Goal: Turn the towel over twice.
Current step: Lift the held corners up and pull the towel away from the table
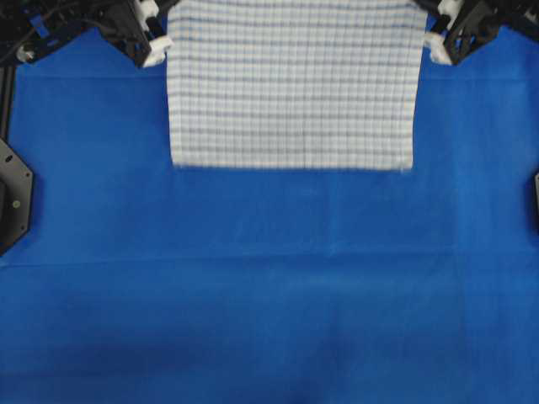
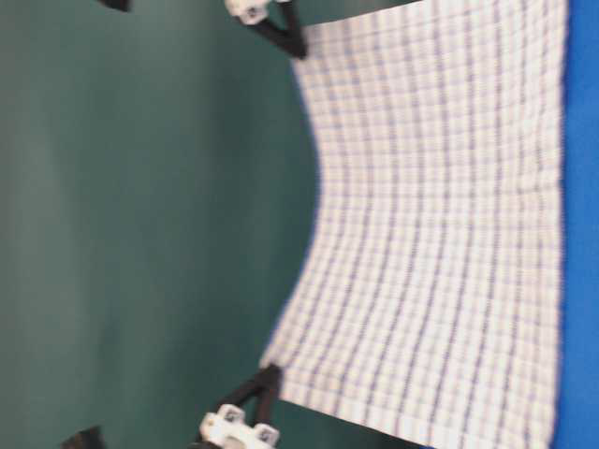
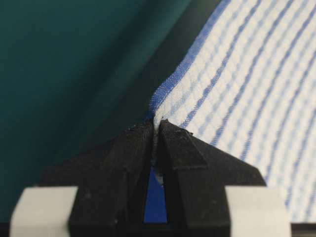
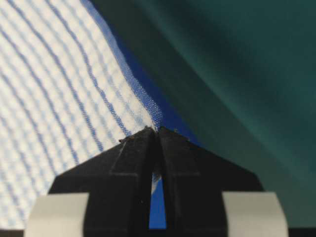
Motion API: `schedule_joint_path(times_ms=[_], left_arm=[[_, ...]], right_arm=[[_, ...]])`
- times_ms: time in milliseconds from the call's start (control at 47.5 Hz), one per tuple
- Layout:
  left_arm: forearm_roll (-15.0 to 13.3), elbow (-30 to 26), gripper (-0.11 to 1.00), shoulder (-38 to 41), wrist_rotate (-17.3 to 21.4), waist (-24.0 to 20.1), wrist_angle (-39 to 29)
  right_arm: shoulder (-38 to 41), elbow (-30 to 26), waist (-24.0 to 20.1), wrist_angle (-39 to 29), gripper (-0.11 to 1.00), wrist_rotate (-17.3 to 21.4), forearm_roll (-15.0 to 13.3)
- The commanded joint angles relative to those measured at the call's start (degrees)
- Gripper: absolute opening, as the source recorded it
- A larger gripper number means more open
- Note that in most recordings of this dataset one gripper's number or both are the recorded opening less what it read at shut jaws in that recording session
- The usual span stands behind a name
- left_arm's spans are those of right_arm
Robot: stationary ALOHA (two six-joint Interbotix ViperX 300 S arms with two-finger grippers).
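The towel (image 1: 295, 84), white with thin blue stripes, hangs spread out at the far side of the table. My left gripper (image 1: 160, 46) is shut on its upper left corner and my right gripper (image 1: 434, 46) on its upper right corner. In the left wrist view the black jaws (image 3: 156, 123) pinch the hemmed corner of the towel (image 3: 247, 74). The right wrist view shows the same grip (image 4: 156, 129) on the other corner of the towel (image 4: 59, 89). At table level the towel (image 2: 440, 234) is a raised sheet. Its top edge sags between the two corners, and its lower edge reaches the table.
The blue table covering (image 1: 269, 295) stretches in front of the towel. Black arm mounts stand at the left edge (image 1: 13, 198) and the right edge (image 1: 536, 202). A dark green backdrop (image 2: 140, 234) is behind the towel.
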State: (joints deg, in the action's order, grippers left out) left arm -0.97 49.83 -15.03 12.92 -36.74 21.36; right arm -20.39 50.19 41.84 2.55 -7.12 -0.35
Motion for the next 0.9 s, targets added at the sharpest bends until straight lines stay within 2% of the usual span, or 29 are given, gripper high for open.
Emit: schedule_joint_path(times_ms=[0,315,526,715,883], left_arm=[[-0.1,-2.0,0.03,-2.2,0.1,-0.4,0.3],[-0.1,-3.1,0.03,-8.2,0.0,0.9,0.2],[-0.1,-3.0,0.03,-12.5,0.1,2.3,-2.4],[-0.1,-2.1,0.03,-14.9,0.1,3.8,-5.0],[0.0,-1.5,0.03,-15.6,0.2,6.3,-9.1]], right_arm=[[-3.1,-2.8,0.5,-1.2,0.05,-0.5,-0.1],[-10.4,-7.3,0.4,-7.2,0.05,-1.7,-0.6],[-15.2,-7.0,-1.2,-8.9,0.05,-1.1,-0.6],[-18.7,-5.8,-5.1,-12.0,0.05,0.0,0.0],[-20.7,-4.0,-9.6,-15.8,0.05,3.1,0.2]])
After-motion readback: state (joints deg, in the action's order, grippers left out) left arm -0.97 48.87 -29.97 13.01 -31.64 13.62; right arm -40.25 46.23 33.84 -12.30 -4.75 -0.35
